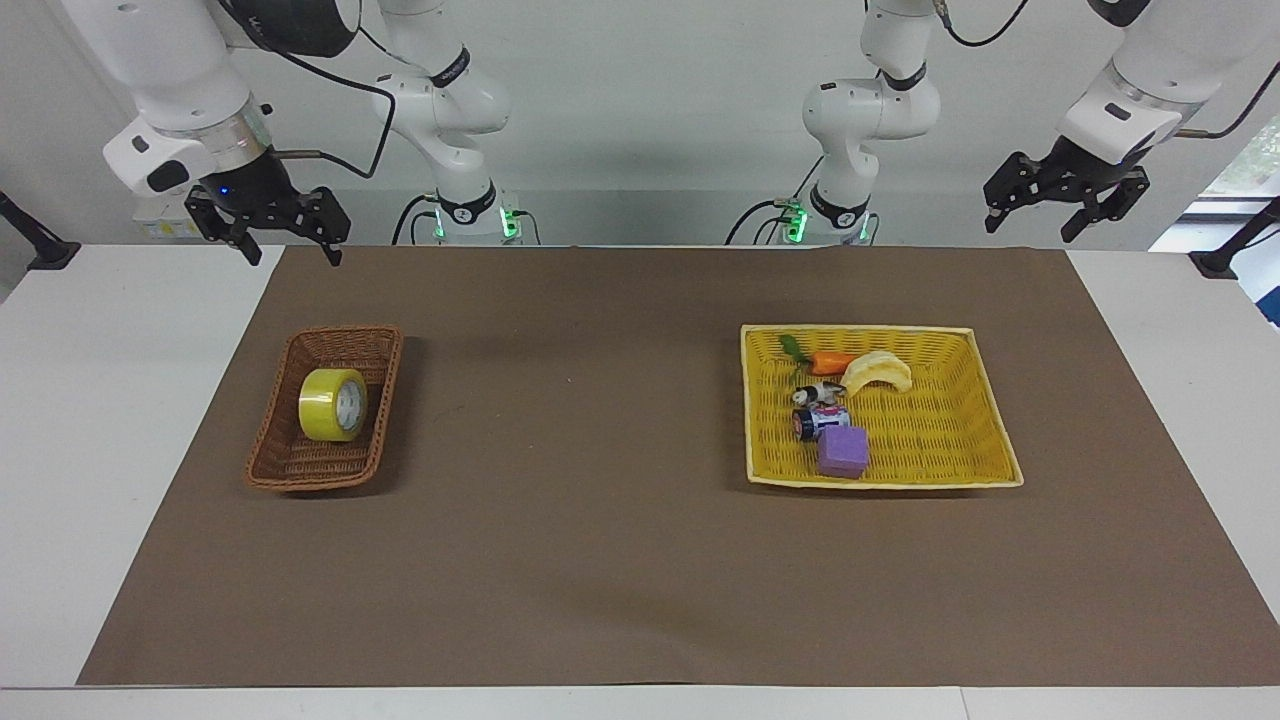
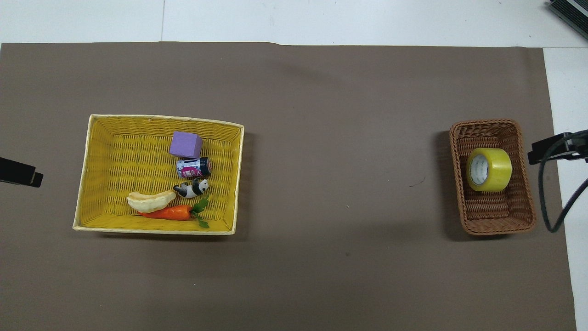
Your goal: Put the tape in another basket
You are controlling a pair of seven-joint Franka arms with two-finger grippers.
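Brown mat (image 1: pixel 600 560) over white table (image 1: pixel 90 420), pale wall (image 1: pixel 650 110); my left gripper (image 1: pixel 1065 200) and right gripper (image 1: pixel 268 222) hang released, empty.

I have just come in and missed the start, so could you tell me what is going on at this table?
Nothing is being handled right now. The tape stands on edge in the brown basket at the right arm's end of the table. The yellow tray at the left arm's end holds a purple cube, a can, a panda figure, a carrot and a banana. The right tool and left tool are both raised, open and empty.
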